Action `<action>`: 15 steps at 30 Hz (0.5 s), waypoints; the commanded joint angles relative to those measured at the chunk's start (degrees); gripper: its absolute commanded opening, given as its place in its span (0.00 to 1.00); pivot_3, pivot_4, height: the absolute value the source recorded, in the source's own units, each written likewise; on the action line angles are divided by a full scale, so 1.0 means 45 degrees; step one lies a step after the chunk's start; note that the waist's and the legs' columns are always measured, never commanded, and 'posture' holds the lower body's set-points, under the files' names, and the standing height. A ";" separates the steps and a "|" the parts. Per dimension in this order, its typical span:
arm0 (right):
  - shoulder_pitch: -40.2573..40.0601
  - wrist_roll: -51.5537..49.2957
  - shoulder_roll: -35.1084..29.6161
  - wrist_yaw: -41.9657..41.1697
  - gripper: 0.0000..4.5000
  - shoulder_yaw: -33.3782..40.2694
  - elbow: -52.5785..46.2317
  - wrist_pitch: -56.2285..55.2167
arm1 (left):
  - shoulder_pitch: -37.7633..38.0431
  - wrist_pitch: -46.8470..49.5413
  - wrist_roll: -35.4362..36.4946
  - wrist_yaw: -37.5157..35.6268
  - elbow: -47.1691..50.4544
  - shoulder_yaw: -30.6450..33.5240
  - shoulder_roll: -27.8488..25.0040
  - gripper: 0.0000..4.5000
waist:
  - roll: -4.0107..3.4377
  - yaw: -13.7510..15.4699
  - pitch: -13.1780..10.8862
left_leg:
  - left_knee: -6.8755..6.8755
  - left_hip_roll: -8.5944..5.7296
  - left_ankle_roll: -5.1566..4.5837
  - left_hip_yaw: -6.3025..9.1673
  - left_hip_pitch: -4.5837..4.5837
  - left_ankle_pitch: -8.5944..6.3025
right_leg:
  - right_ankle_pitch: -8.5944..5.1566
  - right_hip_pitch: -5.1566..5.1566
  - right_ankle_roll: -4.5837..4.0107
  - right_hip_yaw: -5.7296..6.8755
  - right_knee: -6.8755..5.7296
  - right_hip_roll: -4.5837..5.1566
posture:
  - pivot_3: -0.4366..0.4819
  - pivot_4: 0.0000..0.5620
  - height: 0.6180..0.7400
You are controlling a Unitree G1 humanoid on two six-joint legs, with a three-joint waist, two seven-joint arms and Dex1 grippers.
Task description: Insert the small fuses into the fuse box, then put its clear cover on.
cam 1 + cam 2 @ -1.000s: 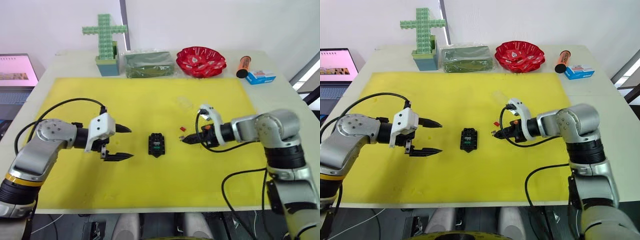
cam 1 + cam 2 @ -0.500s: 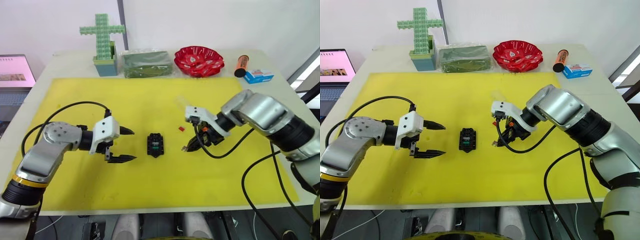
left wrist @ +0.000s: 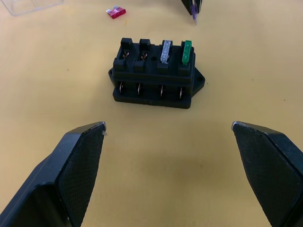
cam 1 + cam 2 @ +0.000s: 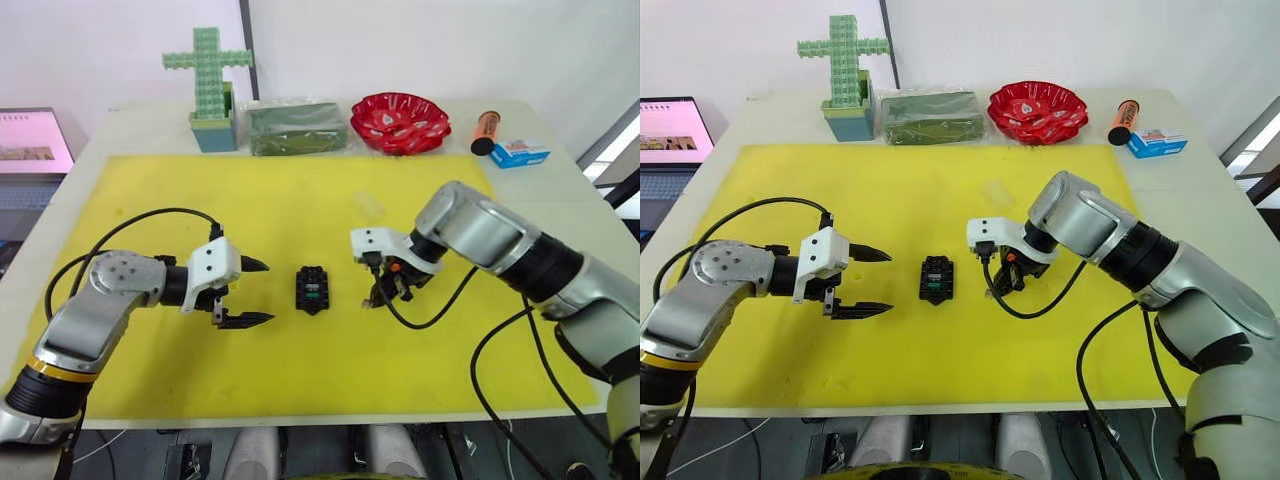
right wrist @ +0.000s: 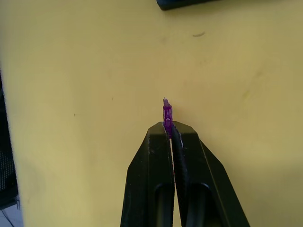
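At centre frame, the fuse box (image 4: 313, 289) rests on the yellow mat (image 4: 300, 210), grey and green fuses seated. Just right of it, the right gripper (image 5: 168, 124) has its jaws clamped on the purple fuse (image 5: 167, 113). Left of centre, the left gripper (image 4: 245, 292) holds its jaws apart.

Both arms are brushed silver metal with rounded joint housings and black bands at the forearms. The left arm carries a yellow ring near its base. A loose black cable loops along each arm to a white wrist block. Each gripper, left gripper (image 4: 247, 291) and right gripper (image 4: 377, 296), has two tapered black fingers (image 3: 78, 163) with textured inner pads.
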State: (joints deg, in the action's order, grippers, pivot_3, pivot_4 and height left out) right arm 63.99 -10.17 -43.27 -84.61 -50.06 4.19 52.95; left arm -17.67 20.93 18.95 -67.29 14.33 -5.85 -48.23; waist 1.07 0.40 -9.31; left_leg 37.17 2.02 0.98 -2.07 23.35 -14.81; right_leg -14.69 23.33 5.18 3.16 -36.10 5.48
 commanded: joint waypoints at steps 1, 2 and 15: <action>0.0285 0.0108 0.0162 -0.0097 0.23 0.0809 0.0185 0.0164 | 0.0058 -0.0191 -0.0016 0.0083 0.0369 0.0146 -0.0019 1.00 | 0.0000 0.0000 0.0000 | 0.0000 0.0000 0.0000 -0.0001 0.0000 0.0000 | 0.0000 0.0000 0.0000 0.0000 0.0000 0.0000 | 0.48 0.27 1.00; 0.0334 0.0066 0.0208 -0.0109 0.29 0.0966 0.0198 0.0276 | 0.0047 -0.0189 -0.0012 0.0085 0.0359 0.0140 -0.0006 1.00 | 0.0000 0.0010 0.0000 | 0.0001 0.0000 0.0000 -0.0002 0.0000 0.0000 | 0.0000 0.0000 0.0000 -0.0001 0.0000 0.0000 | 0.48 0.27 1.00; -0.0629 -0.1512 -0.0870 0.0488 0.74 0.4289 -0.1143 0.3448 | -0.0589 -0.0189 0.0222 -0.0673 -0.0082 0.0191 -0.0185 1.00 | 0.0004 0.0053 0.0002 | 0.0006 -0.0001 0.0001 -0.0002 0.0002 0.0000 | 0.0001 -0.0010 -0.0001 0.0005 0.0007 0.0004 | 0.48 0.27 1.00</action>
State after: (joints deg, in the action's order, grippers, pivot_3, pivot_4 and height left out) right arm 61.27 -14.59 -46.69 -83.44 -34.32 0.73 65.31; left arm -19.11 20.81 18.90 -69.35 13.42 -5.97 -48.44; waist 1.09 0.64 -9.29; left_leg 37.20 2.01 0.98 -2.08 23.35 -14.81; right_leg -14.68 23.27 5.18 3.18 -36.08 5.50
